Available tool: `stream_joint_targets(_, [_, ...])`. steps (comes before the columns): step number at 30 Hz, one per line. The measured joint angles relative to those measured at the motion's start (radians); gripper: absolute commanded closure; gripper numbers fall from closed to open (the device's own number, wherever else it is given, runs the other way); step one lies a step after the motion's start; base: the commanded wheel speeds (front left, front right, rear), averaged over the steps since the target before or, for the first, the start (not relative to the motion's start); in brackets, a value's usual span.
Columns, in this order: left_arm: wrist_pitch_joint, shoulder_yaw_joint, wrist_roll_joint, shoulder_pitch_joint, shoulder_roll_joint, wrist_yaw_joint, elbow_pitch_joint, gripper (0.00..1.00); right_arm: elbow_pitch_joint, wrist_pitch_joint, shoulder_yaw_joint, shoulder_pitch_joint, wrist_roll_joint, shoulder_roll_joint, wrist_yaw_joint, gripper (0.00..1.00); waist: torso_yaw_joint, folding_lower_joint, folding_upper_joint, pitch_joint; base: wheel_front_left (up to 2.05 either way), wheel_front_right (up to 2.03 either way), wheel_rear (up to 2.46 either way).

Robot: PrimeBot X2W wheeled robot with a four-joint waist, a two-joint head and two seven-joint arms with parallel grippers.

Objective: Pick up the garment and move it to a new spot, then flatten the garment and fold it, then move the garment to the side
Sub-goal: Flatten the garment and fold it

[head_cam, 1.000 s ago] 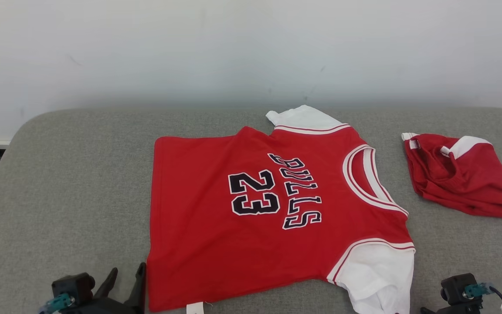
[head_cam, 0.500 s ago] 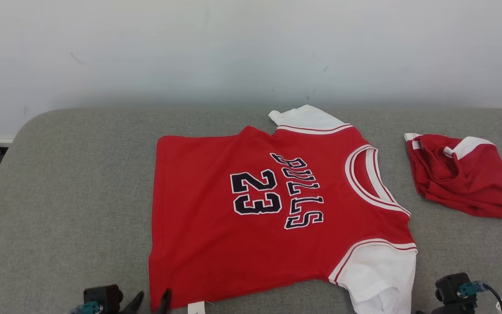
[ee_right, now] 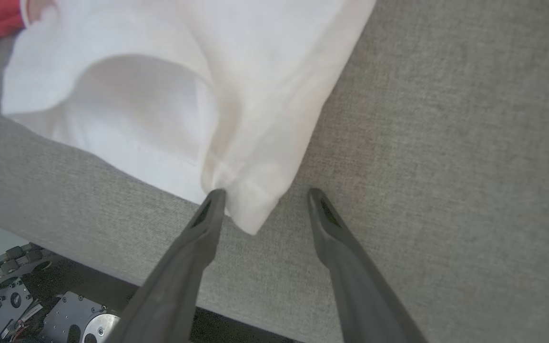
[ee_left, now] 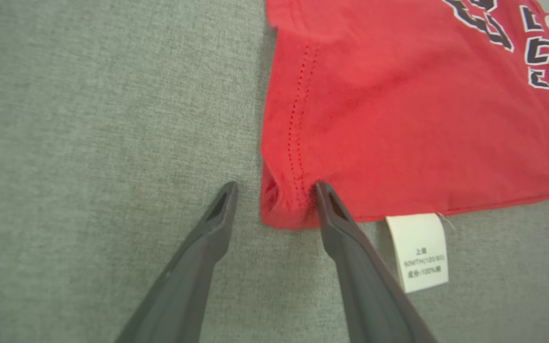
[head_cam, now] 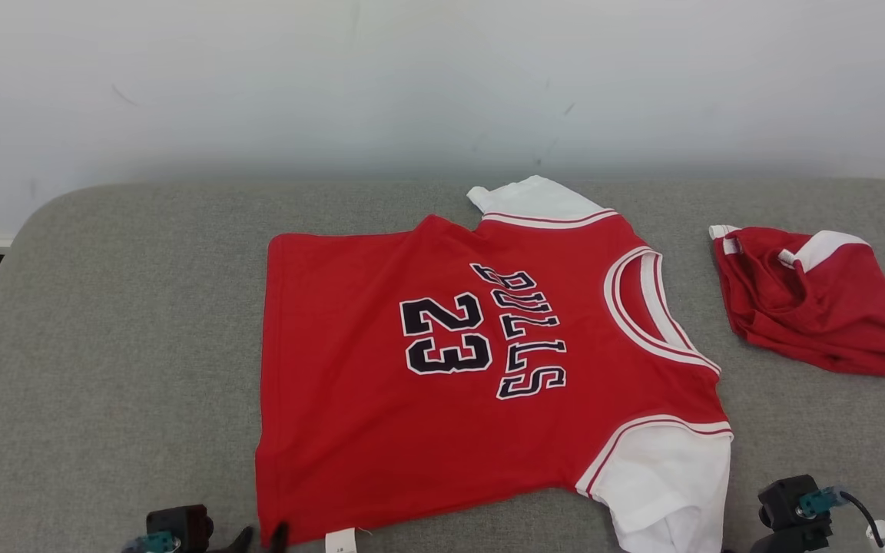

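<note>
**Both grippers open at jersey's near edge**

L gripper [ee_left: 274, 190]: fingers apart, nothing clamped. The bottom hem corner of the red short-sleeved jersey [head_cam: 442, 369] w/ white sleeves & dark "BULLS 23" lettering sits between its tips. One finger [ee_left: 334, 214] touches the bunched cloth at the hem stitching. The other rests on the bare grey fabric-covered surface [ee_left: 88, 143], just beside the corner and off the cloth. A small rectangular white care label [ee_left: 420, 250] pokes out from the jersey's edge just past the touching finger, outside the gap.

R gripper [ee_right: 267, 195]: fingers apart too, not clamped. A corner of the jersey's white sleeve [ee_right: 160, 95] lies between the tips. One finger [ee_right: 205, 214] touches the sleeve hem; the other is on bare surface, clear of the cloth. The sleeve opening gapes ahead, on the touching finger's side. Behind this gripper, past the surface edge, is a bit of the robot's dark wheeled base [ee_right: 17, 305].

The jersey lies spread flat, front up, ahead of & between both grippers, w/ its collar toward the R gripper and its hem toward the L. A crumpled red-and-white garment [head_cam: 807, 299] sits well ahead of the R gripper, apart from the collar. A pale wall [head_cam: 335, 77] stands beyond.
</note>
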State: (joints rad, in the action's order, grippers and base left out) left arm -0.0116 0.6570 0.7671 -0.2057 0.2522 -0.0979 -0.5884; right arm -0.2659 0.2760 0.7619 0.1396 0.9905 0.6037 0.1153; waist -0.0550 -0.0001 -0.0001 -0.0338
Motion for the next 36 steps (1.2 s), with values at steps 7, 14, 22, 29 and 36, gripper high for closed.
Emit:
stream_joint_targets(7, [-0.016,-0.004,0.011,-0.010,-0.005,0.004,-0.008,1.00,0.010,0.008,-0.001,0.012,0.011,-0.005,-0.006,1.00,-0.002,0.0001,0.0002,-0.006,0.00,0.00,0.00])
stream_joint_targets(14, [0.026,-0.052,0.007,-0.058,0.031,0.009,0.036,1.00,0.031,-0.101,-0.100,0.103,-0.013,0.030,-0.009,1.00,-0.009,0.0002,0.0003,-0.011,0.00,0.00,0.00])
stream_joint_targets(22, [0.006,-0.061,0.018,-0.124,0.043,0.042,0.090,1.00,0.045,-0.048,-0.084,0.149,0.016,0.026,-0.057,1.00,-0.010,0.0002,0.0003,-0.043,0.00,0.00,0.00])
stream_joint_targets(29, [-0.226,-0.091,0.192,-0.356,0.066,0.222,0.081,1.00,-0.042,0.241,-0.049,0.483,0.070,-0.021,-0.090,1.00,0.003,0.0003,0.0003,-0.110,0.00,0.00,0.00])
stream_joint_targets(36, [-0.449,-0.139,0.199,-0.835,0.101,0.200,-0.025,1.00,-0.214,0.359,-0.155,1.034,-0.012,-0.176,-0.028,1.00,0.028,0.0006,0.0004,-0.200,0.00,0.00,0.00])
